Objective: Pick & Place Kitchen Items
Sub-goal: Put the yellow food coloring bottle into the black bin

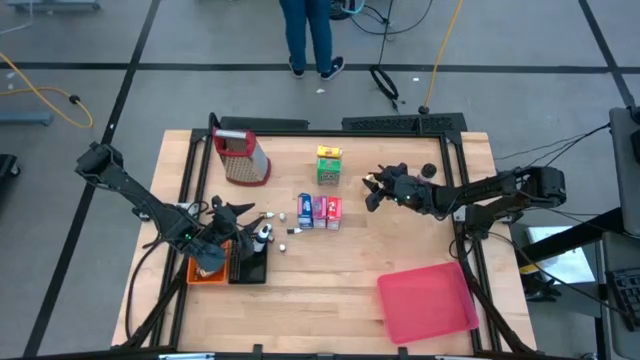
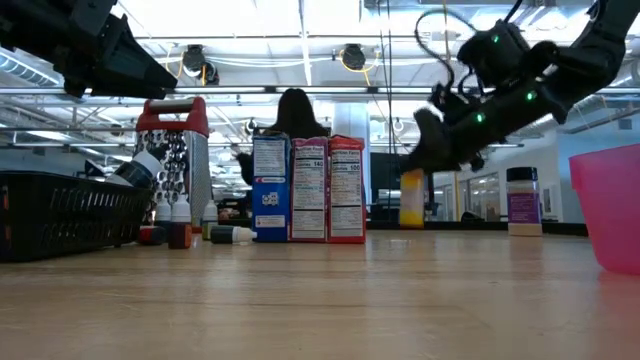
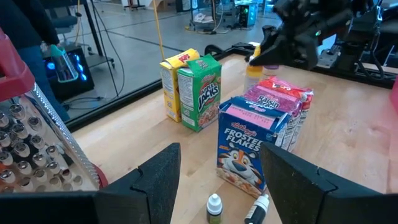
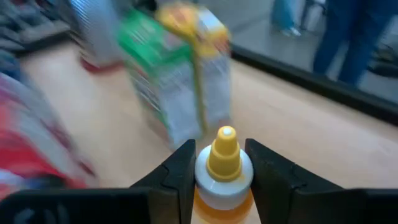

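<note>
Gripping high on the neck of the yellow-capped orange squeeze bottle (image 4: 224, 171), right gripper (image 4: 222, 167) (near the green-yellow cartons (image 1: 329, 165)) risks slip; left gripper (image 3: 217, 168) open above the black basket (image 1: 248, 265).
</note>
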Robot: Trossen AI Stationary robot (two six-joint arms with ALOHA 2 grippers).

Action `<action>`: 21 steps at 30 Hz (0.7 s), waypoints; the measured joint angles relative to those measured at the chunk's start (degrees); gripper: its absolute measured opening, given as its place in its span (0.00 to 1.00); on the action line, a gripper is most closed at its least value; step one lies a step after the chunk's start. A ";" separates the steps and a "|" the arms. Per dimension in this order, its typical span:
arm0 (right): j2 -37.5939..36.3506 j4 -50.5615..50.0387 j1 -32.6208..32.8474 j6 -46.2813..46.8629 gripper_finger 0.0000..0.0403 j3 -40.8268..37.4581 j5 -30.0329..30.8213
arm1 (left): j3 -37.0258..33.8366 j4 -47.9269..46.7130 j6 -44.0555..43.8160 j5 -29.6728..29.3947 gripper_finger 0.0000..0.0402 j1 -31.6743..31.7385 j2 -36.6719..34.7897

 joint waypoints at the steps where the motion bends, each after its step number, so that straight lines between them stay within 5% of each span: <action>1: -0.66 -0.07 0.40 -0.47 0.27 0.61 -0.02 | 0.00 0.06 0.01 0.00 0.56 0.00 0.00; 11: -8.89 -5.84 8.83 -9.17 0.27 12.15 -2.52 | -0.04 9.45 10.21 4.02 0.56 0.07 0.02; 21: -5.40 -8.21 17.11 -13.94 0.27 22.18 -3.05 | -0.04 25.02 23.80 13.89 0.56 3.17 0.02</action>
